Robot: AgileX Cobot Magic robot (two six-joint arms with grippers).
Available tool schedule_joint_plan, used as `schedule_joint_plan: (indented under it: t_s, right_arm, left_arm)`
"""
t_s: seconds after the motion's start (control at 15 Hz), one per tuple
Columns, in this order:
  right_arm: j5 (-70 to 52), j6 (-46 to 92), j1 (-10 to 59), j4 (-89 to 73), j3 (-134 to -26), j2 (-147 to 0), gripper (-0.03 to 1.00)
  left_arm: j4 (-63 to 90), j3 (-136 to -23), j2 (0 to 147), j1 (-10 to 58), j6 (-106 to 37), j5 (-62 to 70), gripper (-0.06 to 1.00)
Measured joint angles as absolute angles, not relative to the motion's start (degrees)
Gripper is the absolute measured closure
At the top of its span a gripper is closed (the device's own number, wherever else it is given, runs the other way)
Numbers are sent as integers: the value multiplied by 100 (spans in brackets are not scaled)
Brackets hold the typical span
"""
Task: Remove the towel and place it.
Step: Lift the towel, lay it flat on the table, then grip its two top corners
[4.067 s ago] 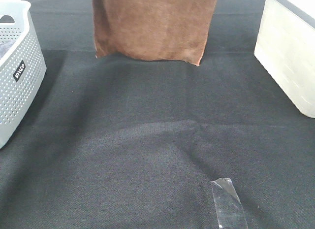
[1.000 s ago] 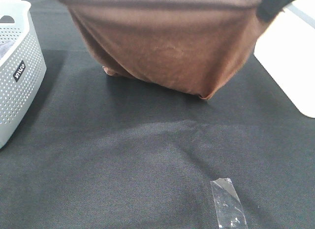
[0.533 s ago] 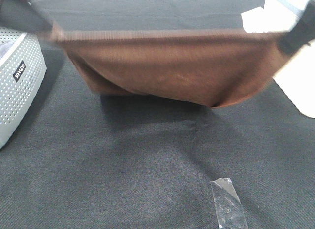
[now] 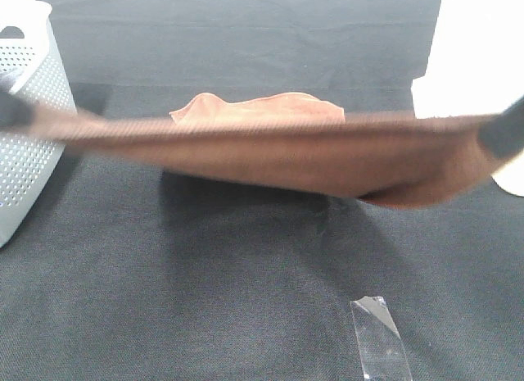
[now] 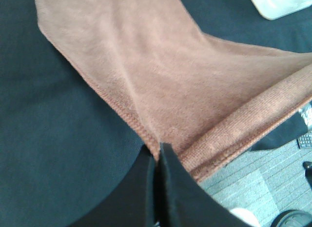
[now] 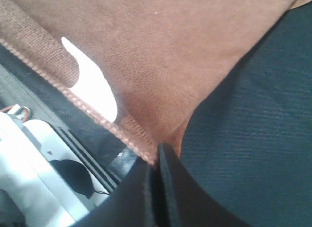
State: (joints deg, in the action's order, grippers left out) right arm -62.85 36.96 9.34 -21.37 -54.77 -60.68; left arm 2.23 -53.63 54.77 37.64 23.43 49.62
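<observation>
Two towel (image 4: pixel 278 147) corners sit pinched in the closed left gripper (image 5: pixel 158 151) and right gripper (image 6: pixel 157 153); swung toward the table's (image 4: pixel 246 299) front edge, its far end now touches down, placement near

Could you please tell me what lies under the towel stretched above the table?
Below the towel, only the black table cloth shows, shadowed, with the towel's far end resting crumpled on it. The patch straight behind the taut band is covered, so I cannot tell.

The left pincer (image 5: pixel 158 156) has two matte black fingers (image 5: pixel 176 190), tapered at the tips. The right pincer (image 6: pixel 157 154) is identical.
</observation>
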Motion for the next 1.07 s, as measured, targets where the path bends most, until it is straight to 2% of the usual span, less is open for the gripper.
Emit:
schedule_joint_plan:
  t_s: [0.53,0.8,1.07]
  right_arm:
    - [-7042,3690,928,-2372,-5128,-5111,97]
    - [-7070,3690,922,-2418,-4486,-4830,97]
    - [-7076,3678,877,-2269,-4142,-4257,97]
  left_arm:
    - [-63,-4532,4572,4859,3610,5277,94]
    - [-166,-4332,4354,5483,4354,5535,94]
    - [-178,-3787,4343,6154,4950,5197,94]
